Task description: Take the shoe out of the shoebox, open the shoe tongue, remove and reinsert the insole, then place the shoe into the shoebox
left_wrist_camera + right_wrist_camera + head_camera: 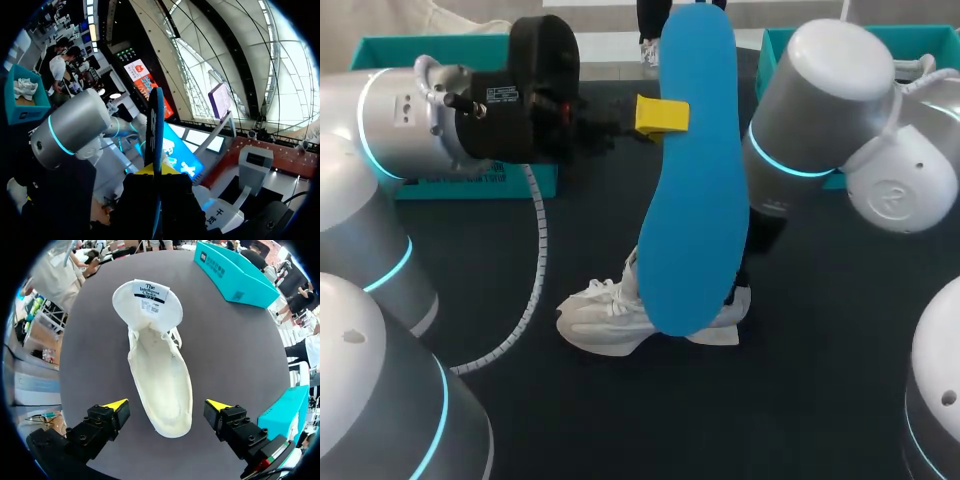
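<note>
Shoe [157, 385] lay sole-down on the table [230, 350], outside both boxes, with the tongue [147, 302] folded back on the side away from the right gripper [167, 405]. That gripper hung above the heel end, fingers spread wide to either side and gripping nothing. Left gripper [665, 115] was closed on the blue insole [695, 200], clamping it edge-on by its long side, toward the middle. It held the insole high above the shoe, long axis roughly upright. Left box [450, 185] and right box [775, 50], both teal, stood at the table's rear.
</note>
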Controlling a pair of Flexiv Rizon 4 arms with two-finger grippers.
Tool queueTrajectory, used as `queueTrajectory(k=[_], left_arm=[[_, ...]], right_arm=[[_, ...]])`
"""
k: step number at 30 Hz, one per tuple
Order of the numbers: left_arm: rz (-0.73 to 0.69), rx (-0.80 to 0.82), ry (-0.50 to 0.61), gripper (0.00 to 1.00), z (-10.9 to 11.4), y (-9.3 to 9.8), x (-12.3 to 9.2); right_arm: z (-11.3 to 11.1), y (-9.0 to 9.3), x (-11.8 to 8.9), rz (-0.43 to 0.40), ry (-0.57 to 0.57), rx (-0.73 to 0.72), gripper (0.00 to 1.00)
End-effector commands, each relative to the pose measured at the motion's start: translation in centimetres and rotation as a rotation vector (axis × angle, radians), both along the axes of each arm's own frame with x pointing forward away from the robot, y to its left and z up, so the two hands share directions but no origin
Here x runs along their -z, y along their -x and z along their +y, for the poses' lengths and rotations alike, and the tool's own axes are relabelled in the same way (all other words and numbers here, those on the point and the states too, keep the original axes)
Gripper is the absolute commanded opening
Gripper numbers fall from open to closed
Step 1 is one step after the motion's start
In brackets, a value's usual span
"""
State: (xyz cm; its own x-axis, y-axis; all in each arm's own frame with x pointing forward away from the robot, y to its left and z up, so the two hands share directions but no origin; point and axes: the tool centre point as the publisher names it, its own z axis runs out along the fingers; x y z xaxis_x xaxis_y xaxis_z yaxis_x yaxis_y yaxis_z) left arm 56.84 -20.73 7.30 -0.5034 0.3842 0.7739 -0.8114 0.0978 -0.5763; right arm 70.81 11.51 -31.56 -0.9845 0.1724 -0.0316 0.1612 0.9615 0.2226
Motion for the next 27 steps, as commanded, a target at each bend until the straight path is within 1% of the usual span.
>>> queueTrajectory(k=[1,3,5,6,8,12,13,14,15,16,19,21,26,27], left_arm=[[0.001,-0.002,0.002,0.00,0.0,0.1,0.2],[0.001,-0.002,0.002,0.00,0.0,0.1,0.2],[0.001,-0.002,0.002,0.00,0.0,0.1,0.2],[0.001,-0.002,0.002,0.00,0.0,0.1,0.2],[0.001,-0.002,0.002,0.00,0.0,0.1,0.2],[0.001,-0.002,0.002,0.00,0.0,0.1,0.2],[0.001,-0.002,0.002,0.00,0.0,0.1,0.2],[0.001,-0.002,0.002,0.00,0.0,0.1,0.2],[0.001,-0.002,0.002,0.00,0.0,0.1,0.2],[0.001,-0.002,0.002,0.00,0.0,0.1,0.2],[0.001,-0.002,0.002,0.00,0.0,0.1,0.2],[0.001,-0.002,0.002,0.00,0.0,0.1,0.2],[0.001,-0.002,0.002,0.00,0.0,0.1,0.2],[0.001,-0.002,0.002,0.00,0.0,0.1,0.2]], right_arm=[[2.8,-1.5,0.5,0.008,0.016,-0.032,1.00],[3.8,-2.2,1.2,0.016,0.029,-0.045,1.00],[4.7,-2.8,2.0,0.029,0.020,-0.065,1.00],[4.8,-3.1,2.5,0.031,0.030,-0.071,1.00],[5.0,-3.7,3.2,0.031,0.009,-0.073,1.00],[5.0,-4.1,4.5,0.038,0.003,-0.075,1.00],[5.0,-4.1,4.7,0.041,0.000,-0.074,0.96],[5.1,-4.2,5.3,0.046,-0.002,-0.076,0.84],[5.1,-4.2,5.6,0.052,-0.003,-0.074,0.76],[5.1,-4.2,6.1,0.055,-0.007,-0.074,0.58],[5.1,-4.0,7.0,0.081,0.000,-0.069,0.47],[5.2,-3.9,7.6,0.093,-0.002,-0.068,0.43],[5.4,-3.9,8.5,0.120,0.005,-0.068,0.42],[5.4,-3.8,8.7,0.127,0.009,-0.065,0.39]])
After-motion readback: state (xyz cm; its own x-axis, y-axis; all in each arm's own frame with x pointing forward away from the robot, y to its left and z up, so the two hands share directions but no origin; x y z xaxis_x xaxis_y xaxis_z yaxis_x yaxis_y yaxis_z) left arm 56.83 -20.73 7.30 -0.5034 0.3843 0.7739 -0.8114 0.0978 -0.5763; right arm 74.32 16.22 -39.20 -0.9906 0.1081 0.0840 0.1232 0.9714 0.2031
